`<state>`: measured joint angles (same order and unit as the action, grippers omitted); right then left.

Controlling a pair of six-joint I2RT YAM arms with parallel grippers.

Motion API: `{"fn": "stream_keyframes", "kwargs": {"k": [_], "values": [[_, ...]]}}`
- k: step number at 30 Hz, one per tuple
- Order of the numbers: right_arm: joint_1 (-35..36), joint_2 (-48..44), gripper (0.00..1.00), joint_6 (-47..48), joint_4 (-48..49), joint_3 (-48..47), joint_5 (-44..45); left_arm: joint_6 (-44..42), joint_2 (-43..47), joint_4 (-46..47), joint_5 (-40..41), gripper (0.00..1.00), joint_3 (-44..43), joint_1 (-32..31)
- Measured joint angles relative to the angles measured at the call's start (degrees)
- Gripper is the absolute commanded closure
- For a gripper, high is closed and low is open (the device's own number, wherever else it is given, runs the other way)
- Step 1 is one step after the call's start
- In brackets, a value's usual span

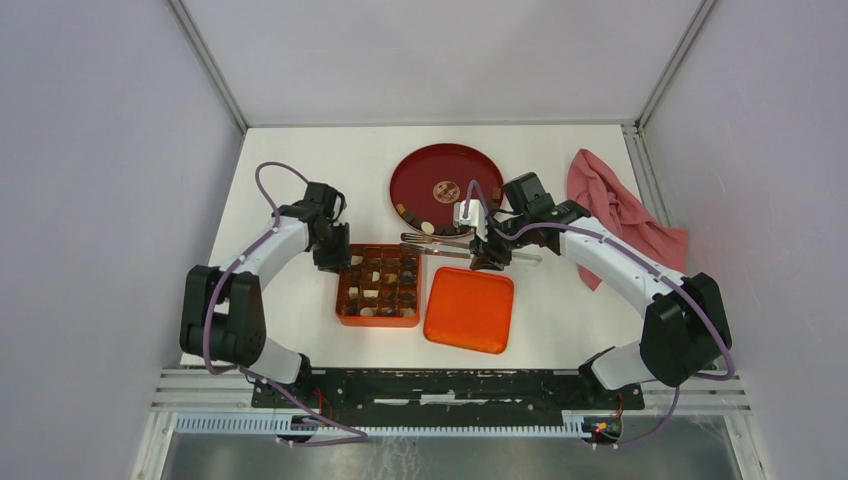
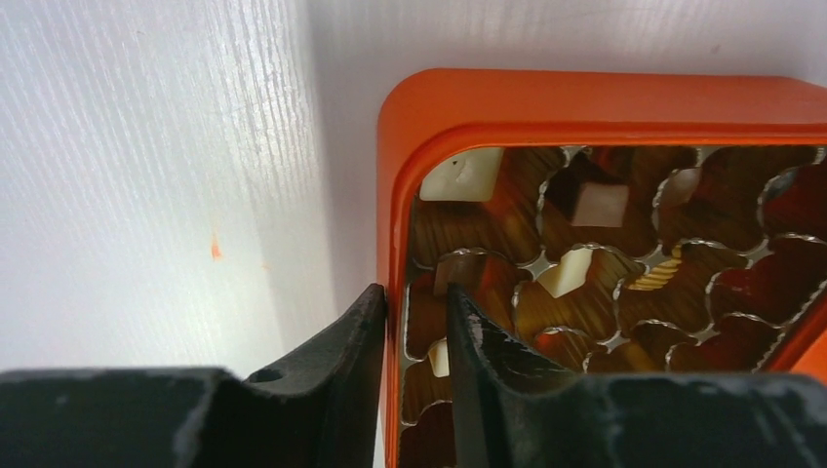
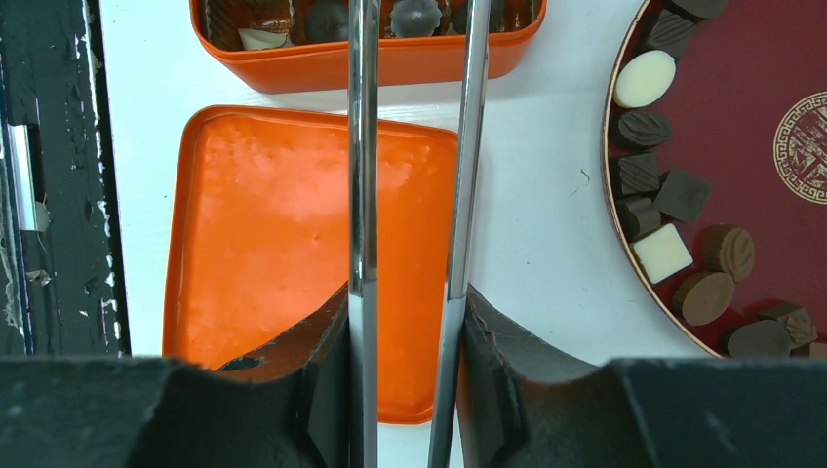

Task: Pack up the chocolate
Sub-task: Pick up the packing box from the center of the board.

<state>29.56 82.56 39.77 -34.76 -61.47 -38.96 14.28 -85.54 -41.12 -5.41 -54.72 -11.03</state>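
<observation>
The tongs [image 3: 363, 146] are clamped in my right gripper [image 3: 405, 312]. Its fingers [image 3: 507, 341] press the two metal arms to a narrow, near-parallel gap (partly squeezed, not closed). The tips run out of the wrist view, and from above I cannot tell whether they hold anything.

The tongs reach leftward over the white table [image 1: 290, 170], between plate and box. The red plate [image 1: 430, 170] sits at the far middle, and a pink cloth [image 1: 610, 205] lies crumpled to its right. The orange lid [image 1: 469, 310] lies flat on the near side, just beside the orange box [image 1: 378, 320], which is divided into small cells.

My left gripper [image 2: 410, 312] straddles the box's left wall, with one finger outside against it and the other inside over the cells. A sliver of gap shows on the inner side, so it is part-open and not yet pinching.

The chocolates [image 3: 683, 195] are split between two places. A cluster of dark and cream pieces lies along the plate's rim nearest the tongs (round, square, ridged), and more sit in the box's cells.
</observation>
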Motion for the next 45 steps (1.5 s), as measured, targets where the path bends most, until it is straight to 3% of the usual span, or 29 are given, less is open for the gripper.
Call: {"fn": "stream_keyframes", "kwargs": {"k": [10,16,24,35,45], "values": [[-0.1,0.0,0.6,-0.1,0.0,0.0,0.0,0.0,-1.7,-0.6,3.9,0.74,0.0,-1.9],[-0.2,0.0,0.6,-0.1,0.0,0.0,0.0,0.1,-1.7,-0.5,5.3,0.98,0.0,-3.0],[-1.2,0.0,0.6,-0.1,-0.1,0.0,-0.3,0.1,0.3,0.7,6.2,0.98,1.1,-3.5],[-8.8,-1.2,0.6,-2.4,-0.2,0.0,-1.7,0.0,25.2,7.1,10.5,0.98,7.0,-4.0],[-17.2,-3.2,0.6,-4.0,0.0,0.0,-2.7,-0.1,33.3,10.1,11.4,0.98,10.1,-4.2]]}}
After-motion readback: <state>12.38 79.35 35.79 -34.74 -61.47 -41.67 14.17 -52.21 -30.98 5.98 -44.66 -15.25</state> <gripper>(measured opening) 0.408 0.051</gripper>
